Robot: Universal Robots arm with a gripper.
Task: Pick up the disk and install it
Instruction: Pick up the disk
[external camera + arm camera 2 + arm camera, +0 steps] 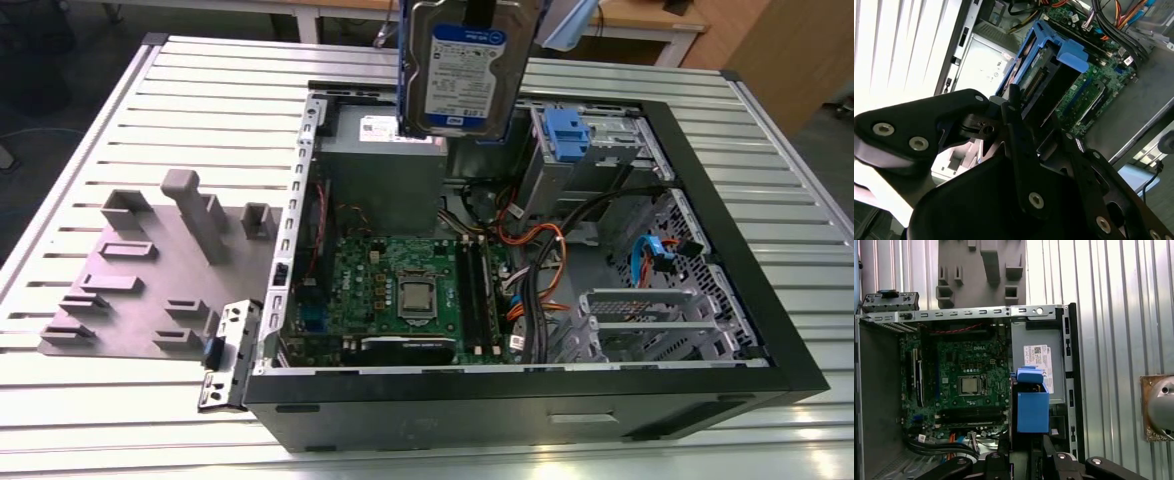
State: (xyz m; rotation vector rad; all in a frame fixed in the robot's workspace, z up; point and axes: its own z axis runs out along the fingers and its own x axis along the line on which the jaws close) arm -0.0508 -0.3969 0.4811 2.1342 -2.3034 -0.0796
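Slatted table (107, 420) carries an open case (507, 410) holding a green board (387, 280), a grey supply box (387, 175) and cables (531, 238), while at 12 o'clock in the exterior view the gripper (1031, 117) clamps the disk (461, 75), silver with a white-and-blue label and blue frame, upright above the case.

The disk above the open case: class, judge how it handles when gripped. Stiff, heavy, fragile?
Probably stiff: the disk shows a flat metal body that hangs upright, unbent. Likely heavy for its size, being metal. Its blue carrier frame looks plastic, so the claw may flex it slightly.
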